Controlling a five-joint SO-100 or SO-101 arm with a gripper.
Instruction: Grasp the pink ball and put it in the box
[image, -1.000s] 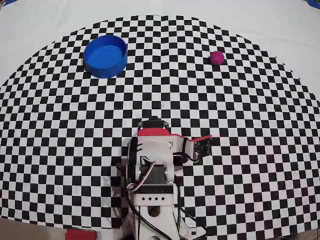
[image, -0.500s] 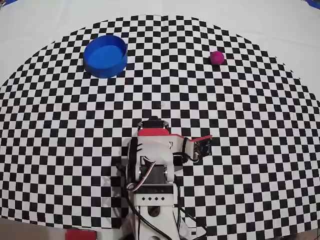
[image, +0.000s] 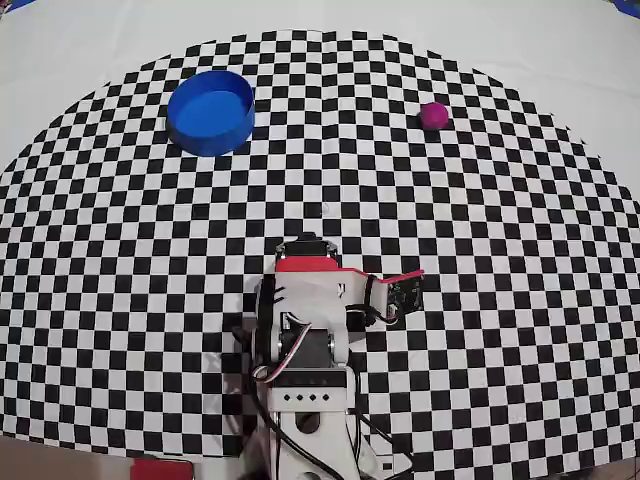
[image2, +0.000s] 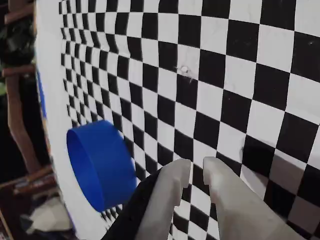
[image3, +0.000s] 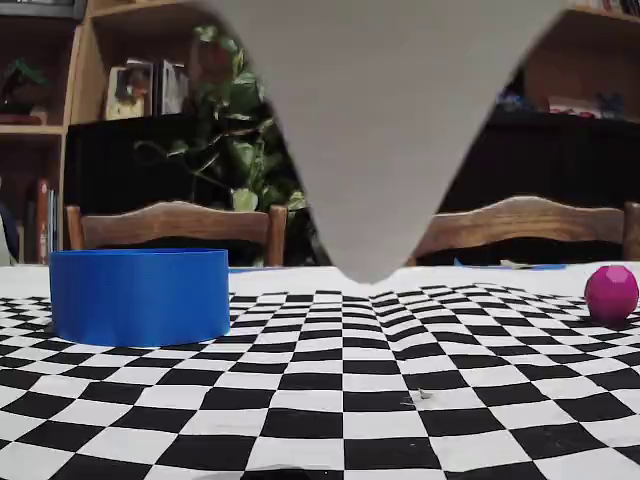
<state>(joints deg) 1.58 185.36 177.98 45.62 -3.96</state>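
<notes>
So this looks like step zero of the job: nothing is grabbed yet. The arm sits folded up near the bottom middle of the overhead view, and the end effector (image2: 196, 170) is empty, with its two pale fingers (image2: 172, 180) nearly pressed together and just a thin slit between them in the wrist view.

The pink ball (image: 433, 115) sits on the checkered tabletop (image: 480, 300) at the upper right of the overhead view, well apart from the arm. The blue tub (image: 211, 112) that serves as the box is over at the upper left, empty, well apart from the ball.

Funny thing: the wrist camera is looking at the tub, not the ball. My guess is the next move needs a swing toward the ball's side, fingers spread wide, then a reach out and down over it.
</notes>
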